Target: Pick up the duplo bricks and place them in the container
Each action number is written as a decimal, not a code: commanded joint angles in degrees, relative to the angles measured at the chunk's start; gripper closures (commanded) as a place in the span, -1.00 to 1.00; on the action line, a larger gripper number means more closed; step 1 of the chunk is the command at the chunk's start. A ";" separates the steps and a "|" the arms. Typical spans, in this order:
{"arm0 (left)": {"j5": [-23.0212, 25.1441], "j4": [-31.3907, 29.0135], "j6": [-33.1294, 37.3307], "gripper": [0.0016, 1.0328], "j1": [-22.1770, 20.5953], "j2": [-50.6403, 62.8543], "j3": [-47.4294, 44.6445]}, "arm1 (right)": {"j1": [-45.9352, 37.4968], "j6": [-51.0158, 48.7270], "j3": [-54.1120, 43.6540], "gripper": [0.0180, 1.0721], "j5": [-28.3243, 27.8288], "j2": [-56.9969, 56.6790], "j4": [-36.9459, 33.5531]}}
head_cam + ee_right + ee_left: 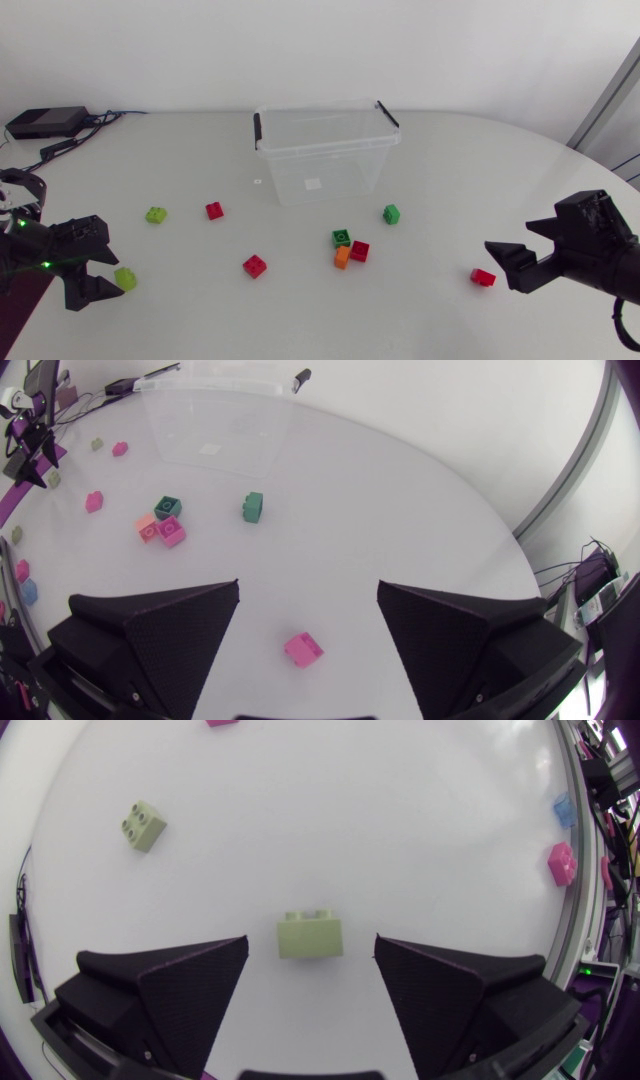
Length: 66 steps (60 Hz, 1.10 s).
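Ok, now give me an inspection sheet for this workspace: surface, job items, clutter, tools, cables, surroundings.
Surface: white table, nothing spilled.
Job's things: clear container at the far middle, no bricks visible inside; at least twelve bricks loose on the table, with a green, orange and red cluster in front of it.
Clutter: small pale mark beside the container.
Tools: left tool open, lime brick between its fingers, untouched; right tool open, red brick ahead of and below its fingers, untouched.
Cables: black box with leads at the far left corner.
Surroundings: white wall behind the table, grey frame at the right.
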 commanded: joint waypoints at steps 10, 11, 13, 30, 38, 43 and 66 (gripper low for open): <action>1.43 -0.03 2.41 -0.15 -1.06 5.23 -0.52 | 1.17 -1.20 1.66 -0.84 -0.39 7.34 -0.33; 1.43 -0.03 2.41 -0.08 -0.97 5.67 -0.26 | 1.17 -1.38 1.93 -0.84 -0.47 7.69 -0.68; 1.43 -0.12 2.41 0.08 -0.97 6.55 0.27 | 1.44 -1.55 2.45 -0.84 -0.82 8.48 -1.56; 3.10 -2.41 3.03 0.34 0.17 9.98 2.64 | 1.52 -4.98 5.53 -0.90 -0.30 15.60 -3.67; 5.65 -6.01 3.82 0.34 1.14 7.87 4.66 | -0.50 -12.01 8.08 -0.90 -0.21 16.31 -6.75; 7.32 -8.73 4.17 0.34 1.31 4.88 5.54 | -3.14 -17.46 10.01 -0.90 -0.47 20.35 -7.54; 16.20 -15.15 0.13 0.34 -1.23 -6.46 9.76 | -4.28 -33.46 7.02 -0.84 4.27 24.83 -9.21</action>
